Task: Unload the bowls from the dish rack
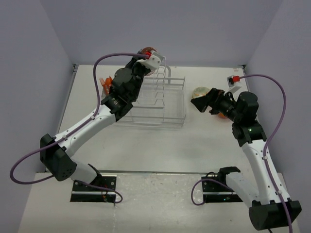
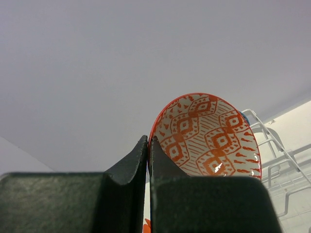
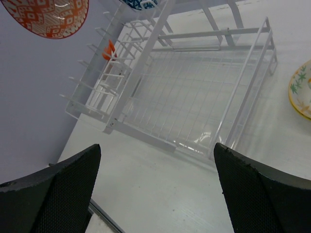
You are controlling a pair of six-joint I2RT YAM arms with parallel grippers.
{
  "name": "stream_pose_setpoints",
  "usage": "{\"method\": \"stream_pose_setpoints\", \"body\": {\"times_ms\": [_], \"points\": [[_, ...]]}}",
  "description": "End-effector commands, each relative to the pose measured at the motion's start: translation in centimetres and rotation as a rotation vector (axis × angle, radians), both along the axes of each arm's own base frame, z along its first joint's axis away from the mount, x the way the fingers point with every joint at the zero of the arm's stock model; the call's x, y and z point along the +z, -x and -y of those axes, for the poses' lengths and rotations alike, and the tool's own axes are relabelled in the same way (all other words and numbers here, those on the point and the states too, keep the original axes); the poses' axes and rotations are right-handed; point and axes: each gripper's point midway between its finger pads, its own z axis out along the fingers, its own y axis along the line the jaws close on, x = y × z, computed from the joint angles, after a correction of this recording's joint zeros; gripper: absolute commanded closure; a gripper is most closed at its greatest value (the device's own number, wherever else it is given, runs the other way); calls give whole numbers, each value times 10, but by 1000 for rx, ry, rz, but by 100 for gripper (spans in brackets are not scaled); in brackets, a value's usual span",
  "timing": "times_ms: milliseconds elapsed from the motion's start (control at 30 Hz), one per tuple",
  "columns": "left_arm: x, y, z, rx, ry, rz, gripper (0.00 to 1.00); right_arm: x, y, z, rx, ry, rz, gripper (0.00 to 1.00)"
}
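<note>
My left gripper [image 1: 146, 54] is shut on the rim of an orange-red bowl [image 1: 147, 50] and holds it in the air above the tall slotted end of the white wire dish rack [image 1: 163, 99]. In the left wrist view the jaws [image 2: 148, 143] pinch the bowl [image 2: 209, 136], whose inside has an orange pattern. My right gripper [image 1: 206, 101] is open and empty, well above the table right of the rack, beside the cream floral bowl [image 1: 198, 91]. In the right wrist view the gripper [image 3: 155, 145] faces the rack [image 3: 194, 97]. The held bowl [image 3: 48, 17], a dark blue bowl [image 3: 141, 4] and the cream bowl [image 3: 301, 90] show at the edges.
Orange utensils [image 1: 104, 83] stand in a cup on the rack's left side, also seen in the right wrist view [image 3: 109, 50]. An orange thing [image 1: 221, 115] lies partly hidden under my right wrist. A camera with a red plug [image 1: 234, 78] sits on my right wrist.
</note>
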Motion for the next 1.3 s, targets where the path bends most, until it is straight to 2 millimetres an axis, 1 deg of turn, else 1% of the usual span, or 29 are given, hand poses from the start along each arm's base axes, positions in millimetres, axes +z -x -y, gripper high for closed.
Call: {"method": "stream_pose_setpoints", "body": {"times_ms": [0,33,67,133,167,233,267,300,333,367,400,433,500,533,633,700,733,767,800,833,867,967,1000,1033,1067,1133,1167,1200,1267], "points": [[28,15,-3,-33,89,65,100,50,-12,-14,69,-72,130,2],[27,15,-4,-31,91,63,100,59,-14,-16,82,-77,142,3],[26,15,-4,-31,91,62,100,53,-24,-20,95,-78,118,3],[26,17,-5,-34,94,58,100,67,-28,-29,137,-99,146,4],[26,17,-4,-36,95,58,100,66,-35,-34,151,-108,137,4],[26,17,-4,-41,102,55,100,86,-41,-46,186,-120,199,4],[26,17,-2,-46,103,54,100,83,-51,-50,195,-118,188,5],[25,18,-1,-52,105,49,100,88,-56,-54,205,-119,211,5],[24,18,0,-57,111,42,100,102,-58,-61,214,-118,237,5],[25,18,0,-60,115,41,100,101,-64,-65,218,-103,238,6],[25,19,1,-63,119,39,100,93,-76,-70,220,-95,215,7],[24,19,2,-71,129,31,100,103,-77,-78,236,-92,235,7],[26,22,3,-82,137,31,100,101,-88,-87,233,-63,246,8],[29,24,3,-95,152,29,100,101,-95,-97,246,-51,248,8],[32,28,5,-116,181,21,100,98,-112,-106,243,-44,235,12],[34,31,5,-133,190,20,100,97,-119,-111,244,-40,228,14],[34,32,6,-140,199,15,100,106,-120,-116,255,-42,245,16],[35,35,7,-153,202,16,100,98,-127,-122,265,-28,233,16],[35,35,7,-158,207,14,100,91,-129,-126,270,-13,204,17],[36,36,7,-163,215,15,100,100,-130,-133,268,-7,221,18],[36,37,8,-168,217,14,100,90,-137,-137,267,10,201,19],[35,36,11,-180,226,9,100,83,-138,-149,274,29,197,23],[35,37,12,-186,230,7,100,80,-138,-155,278,35,193,26],[34,36,12,-187,233,6,100,77,-141,-155,262,43,190,27],[35,37,13,-191,234,6,100,74,-143,-158,266,44,191,33],[35,37,14,-198,241,4,100,71,-143,-162,281,34,187,41],[35,37,14,-197,244,5,100,72,-141,-165,298,19,188,51],[37,38,14,-200,251,5,100,71,-141,-167,303,13,186,54],[37,39,14,-204,259,4,100,72,-139,-171,315,-7,187,69]]}}
